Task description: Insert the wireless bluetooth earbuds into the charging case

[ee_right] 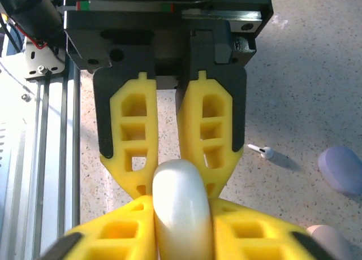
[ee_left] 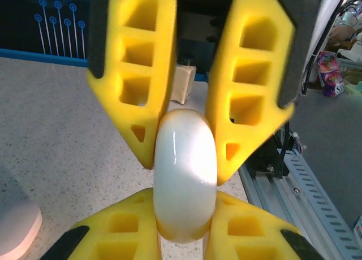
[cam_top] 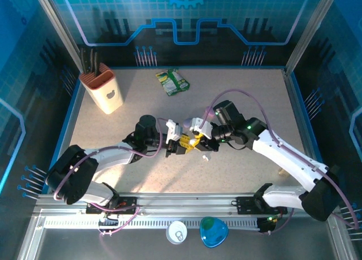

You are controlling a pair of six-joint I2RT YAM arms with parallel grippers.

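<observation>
I have both hands on the glossy white pebble-shaped charging case [ee_left: 185, 152], held up off the speckled grey bench [ee_right: 294, 73] near its middle. My left hand [ee_left: 185, 203] is pressed onto one end of it and my right hand [ee_right: 182, 206] is clamped on the other, so the ribbed yellow fingers [ee_right: 133, 130] of the two meet around the shell from opposite sides. I judge the case hard, light and slippery. Its skin is smooth and rounded everywhere, so a pinch near the tip of the curve would likely squirt it out, and I want each hand seated across the broad flanks rather than the ends. I cannot make out the lid seam from either wrist view, so I cannot tell which hand has the lid half. One tiny white stemmed earbud [ee_right: 262, 152] lies loose on the bench just beside the hands, and a rounded lilac case [ee_right: 342, 168] sits a little further along. The earbud looks almost weightless and stiff, and it will probably roll or skate when nudged. My fingers are bulky against it, so I would take it across the bulb and stem together, closing gently, and expect it to flick away if I catch one end alone.
</observation>
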